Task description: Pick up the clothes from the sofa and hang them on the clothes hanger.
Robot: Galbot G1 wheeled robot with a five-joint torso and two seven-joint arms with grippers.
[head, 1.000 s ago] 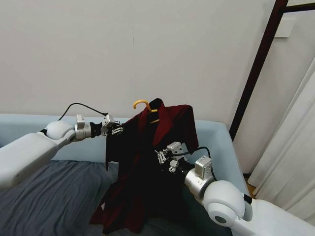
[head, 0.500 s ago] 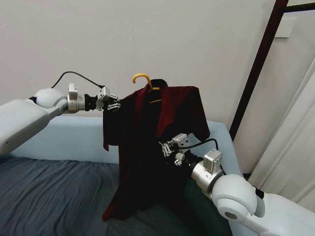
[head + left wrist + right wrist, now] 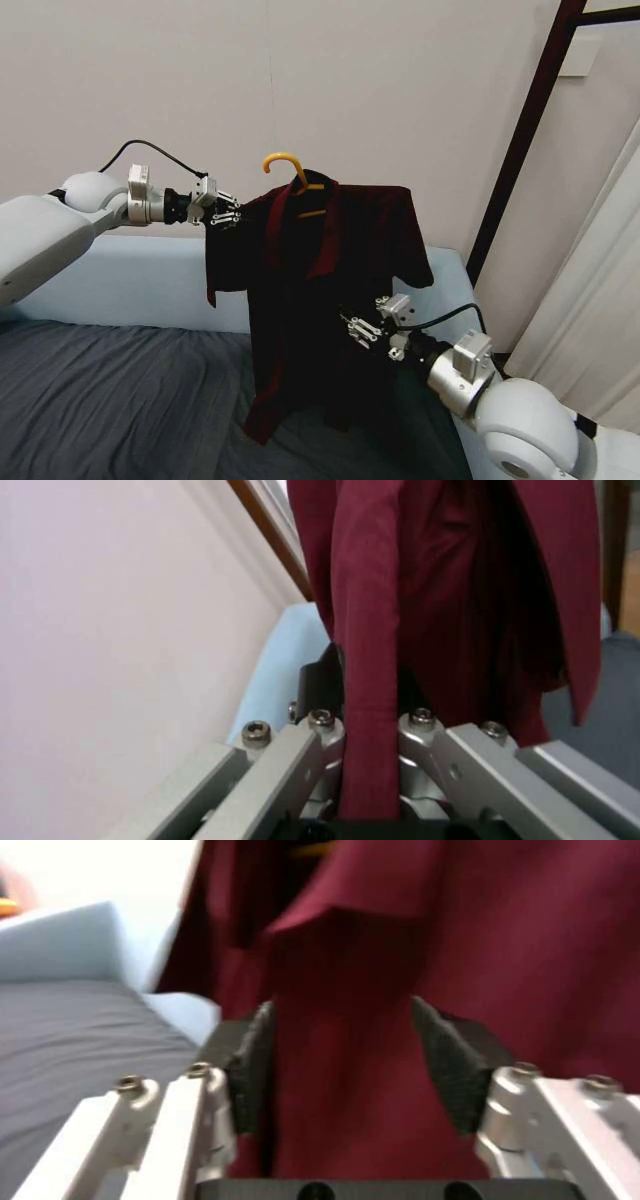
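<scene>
My left gripper [image 3: 222,212] clamps a fold of the limp dark-red shirt [image 3: 320,290], draped on a hooked yellow hanger [image 3: 285,162]; my right gripper [image 3: 362,330] has its jaws gaping at the cloth.

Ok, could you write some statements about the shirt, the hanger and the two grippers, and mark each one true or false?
1. The left gripper is shut on the shoulder of the dark red shirt. True.
2. The hook of the hanger is blue. False: it is yellow.
3. The right gripper is at the lower front of the shirt, with its jaws apart. True.
4. The shirt lies flat on the sofa. False: it hangs on the hanger, held up in front of the wall.
</scene>
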